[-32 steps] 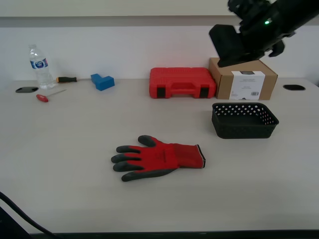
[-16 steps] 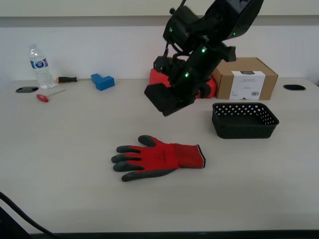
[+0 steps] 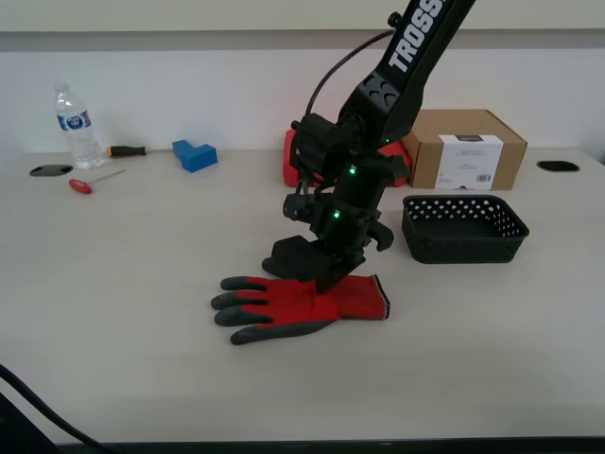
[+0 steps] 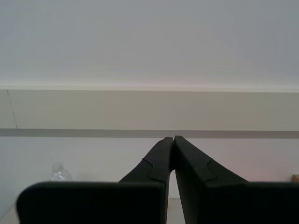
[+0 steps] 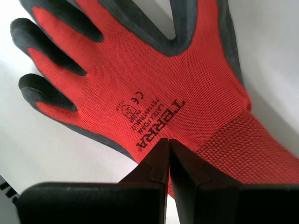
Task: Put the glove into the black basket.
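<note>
The red glove point(image 3: 302, 301) with dark grey fingers lies flat on the table, fingers toward the exterior view's left. My first gripper point(image 3: 322, 283) has come down onto it. In the first wrist view the glove point(image 5: 154, 84) fills the picture and my first gripper point(image 5: 169, 140) has its jaws together, tips at the glove's back near the cuff, with no fabric seen between them. The black basket point(image 3: 463, 230) stands empty to the exterior view's right of the glove. My second gripper point(image 4: 173, 138) is shut, empty, raised and facing a wall.
A red plastic case point(image 3: 291, 156) and a brown cardboard box point(image 3: 468, 151) stand behind the arm and basket. A water bottle point(image 3: 74, 128), a blue block point(image 3: 195, 154) and two screwdrivers point(image 3: 93, 182) lie at the back on the exterior view's left.
The first arm has swung from high above the box, across toward the exterior view's left and down onto the glove. The glove and basket have not moved.
</note>
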Robot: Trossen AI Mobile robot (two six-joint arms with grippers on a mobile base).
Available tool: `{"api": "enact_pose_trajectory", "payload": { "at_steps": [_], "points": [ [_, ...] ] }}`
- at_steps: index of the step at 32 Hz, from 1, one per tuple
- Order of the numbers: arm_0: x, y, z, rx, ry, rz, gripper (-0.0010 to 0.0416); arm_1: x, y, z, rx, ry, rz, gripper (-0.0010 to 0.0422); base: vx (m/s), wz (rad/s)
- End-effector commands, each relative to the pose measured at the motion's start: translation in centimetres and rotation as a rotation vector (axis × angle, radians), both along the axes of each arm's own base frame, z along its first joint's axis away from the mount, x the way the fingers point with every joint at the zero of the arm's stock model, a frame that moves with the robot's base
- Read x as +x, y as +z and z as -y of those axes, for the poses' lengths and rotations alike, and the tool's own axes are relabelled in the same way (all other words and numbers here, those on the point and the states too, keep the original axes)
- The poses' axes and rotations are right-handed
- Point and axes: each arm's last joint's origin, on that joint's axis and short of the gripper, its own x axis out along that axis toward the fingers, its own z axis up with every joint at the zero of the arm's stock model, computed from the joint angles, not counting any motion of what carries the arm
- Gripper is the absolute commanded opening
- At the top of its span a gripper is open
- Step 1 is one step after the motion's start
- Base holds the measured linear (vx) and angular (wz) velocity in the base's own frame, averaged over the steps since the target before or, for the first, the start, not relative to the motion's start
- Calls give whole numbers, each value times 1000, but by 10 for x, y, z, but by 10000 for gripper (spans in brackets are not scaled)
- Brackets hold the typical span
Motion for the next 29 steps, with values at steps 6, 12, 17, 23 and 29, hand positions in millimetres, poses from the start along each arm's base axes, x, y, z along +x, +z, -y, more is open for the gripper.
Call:
{"api": "enact_pose_trajectory", "payload": {
  "at_steps": [6,12,17,23,29],
  "points": [
    [1,-20,12,-49,-64,-58,105,0,1,0,0,3,6,0,0,0],
    [2,-21,13,-96,-42,-3,225,0,1,0,0,3,6,0,0,0],
    [3,-21,15,-144,-12,49,268,0,1,0,0,3,6,0,0,0],
    [2,-24,19,-249,10,125,249,0,1,0,0,3,6,0,0,0],
    [-4,-40,24,-323,37,92,205,0,1,0,0,3,7,0,0,0]
  ]
}}
